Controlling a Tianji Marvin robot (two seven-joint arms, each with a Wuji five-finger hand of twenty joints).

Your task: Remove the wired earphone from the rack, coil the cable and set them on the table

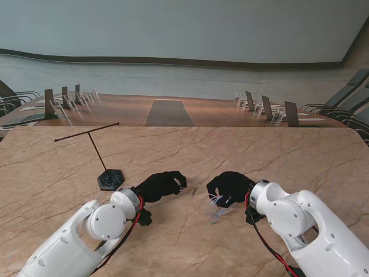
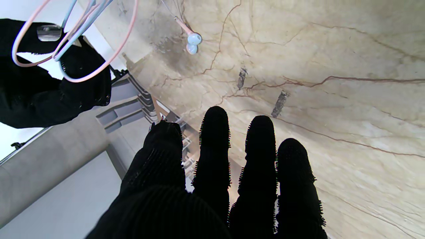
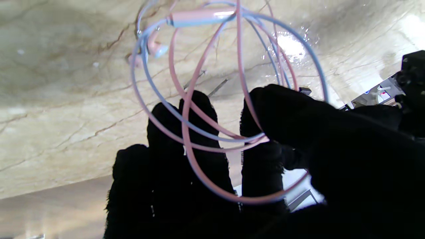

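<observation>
Right robot hand (image 3: 232, 159) pinched the earphone cable (image 3: 212, 132) in loose loops. It looked light, thin and floppy; holding the bunched loops seemed best. Left robot hand (image 1: 161, 186) was spread, holding nothing.

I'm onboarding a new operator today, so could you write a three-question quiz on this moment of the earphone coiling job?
1. True or false: the pink and light-blue wired earphone cable hangs on the thin black T-shaped rack.
2. Which hand holds the coiled loops? A) left hand B) right hand C) both
3. Fill in: the pink earbuds dangle close over the beige marble ____.

Key
1. False: the rack is bare, and the cable is looped in the right hand.
2. B: the loops run between the right hand's thumb and fingers; the left hand is open beside it, holding nothing.
3. table.
</observation>
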